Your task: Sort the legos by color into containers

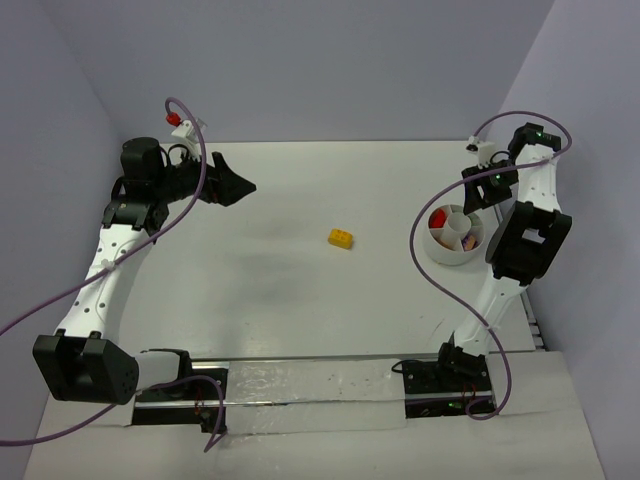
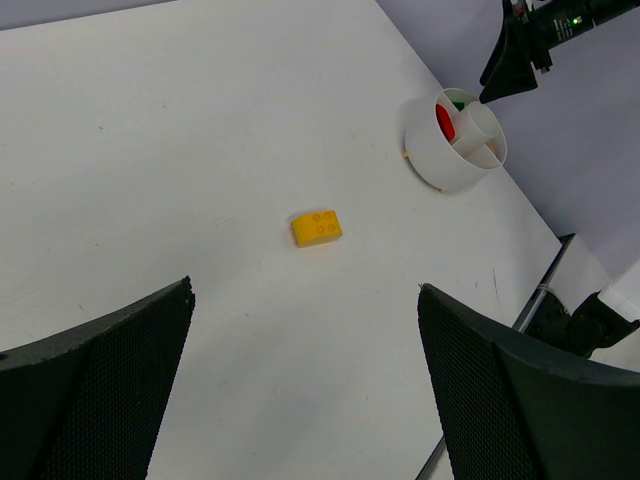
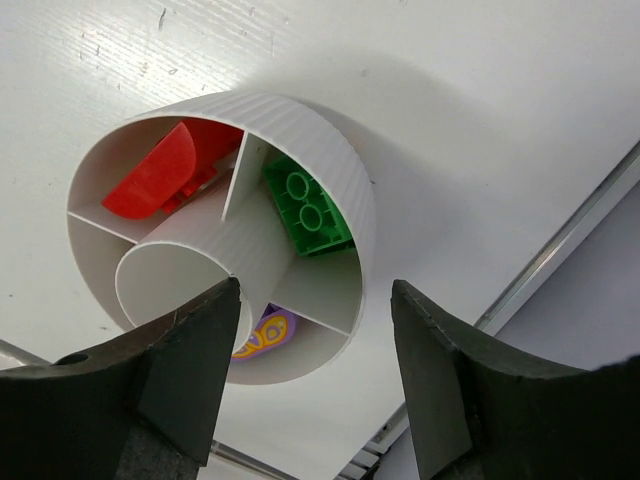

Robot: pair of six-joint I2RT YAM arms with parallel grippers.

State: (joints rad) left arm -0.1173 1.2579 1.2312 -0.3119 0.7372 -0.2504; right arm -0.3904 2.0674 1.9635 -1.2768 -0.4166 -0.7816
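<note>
A yellow brick lies alone on the white table; it also shows in the left wrist view. The white divided cup stands at the right, seen too in the left wrist view and the right wrist view. In separate wedges it holds a red brick, a green brick and a purple piece. My right gripper is open and empty just above the cup. My left gripper is open and empty at the far left, well away from the yellow brick.
A metal rail runs along the table's near edge between the arm bases. Purple cables loop beside the cup. Grey walls stand behind and to the sides.
</note>
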